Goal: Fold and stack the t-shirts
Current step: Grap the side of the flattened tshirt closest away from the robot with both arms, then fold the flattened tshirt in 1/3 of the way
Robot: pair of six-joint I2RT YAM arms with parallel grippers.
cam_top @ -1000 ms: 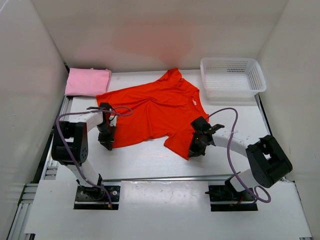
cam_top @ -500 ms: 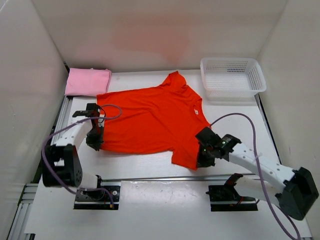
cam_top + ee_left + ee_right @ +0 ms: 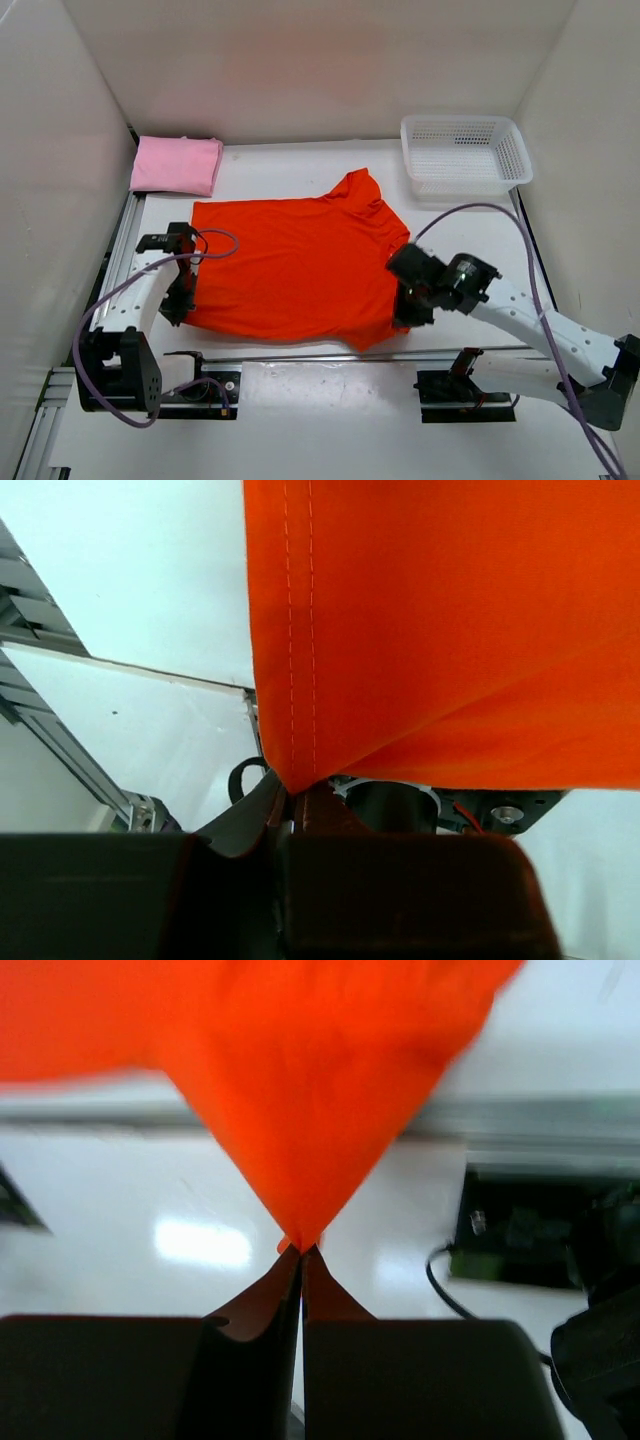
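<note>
Orange-red t-shirt [image 3: 290, 265] lies mid-table, now pulled taut and flatter than a second ago and dragged toward 6 o'clock. Left gripper [image 3: 180, 303] is clamped on its hem corner at 8 o'clock, right gripper [image 3: 407, 308] pinches the 4 o'clock edge. Pink t-shirt [image 3: 177, 165] sits folded at 10 o'clock. Spreading looks about done, first fold likely next.

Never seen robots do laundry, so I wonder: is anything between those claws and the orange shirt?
Nothing visible stands between them. The left gripper and the right gripper are each shut on the orange t-shirt, pinching its near corners. The white basket sits apart at the far right.
</note>
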